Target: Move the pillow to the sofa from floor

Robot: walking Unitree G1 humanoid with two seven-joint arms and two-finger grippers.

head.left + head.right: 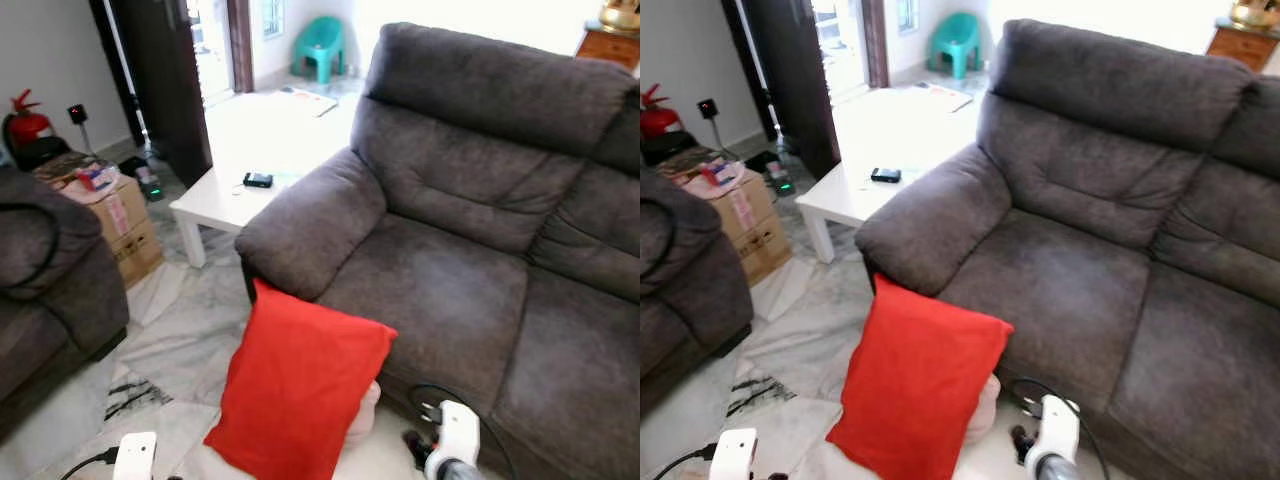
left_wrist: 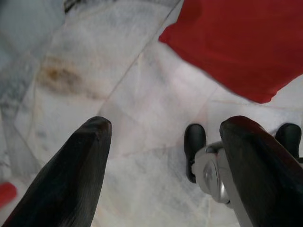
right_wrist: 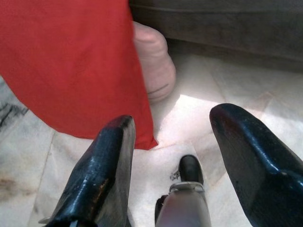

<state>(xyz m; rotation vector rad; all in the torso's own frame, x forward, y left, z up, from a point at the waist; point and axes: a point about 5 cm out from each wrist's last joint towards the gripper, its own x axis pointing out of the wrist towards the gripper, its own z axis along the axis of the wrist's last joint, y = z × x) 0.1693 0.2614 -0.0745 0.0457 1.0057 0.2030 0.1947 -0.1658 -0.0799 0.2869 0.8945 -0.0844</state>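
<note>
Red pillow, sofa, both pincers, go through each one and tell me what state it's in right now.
Red pillow: on the floor, upright, leaning against the sofa front.
Sofa: seat bare.
Left pincer: open, above the floor.
Right pincer: open, beside the pillow's lower corner.

Pale object (image 3: 154, 61) half-hidden behind red pillow (image 1: 300, 385)
</note>
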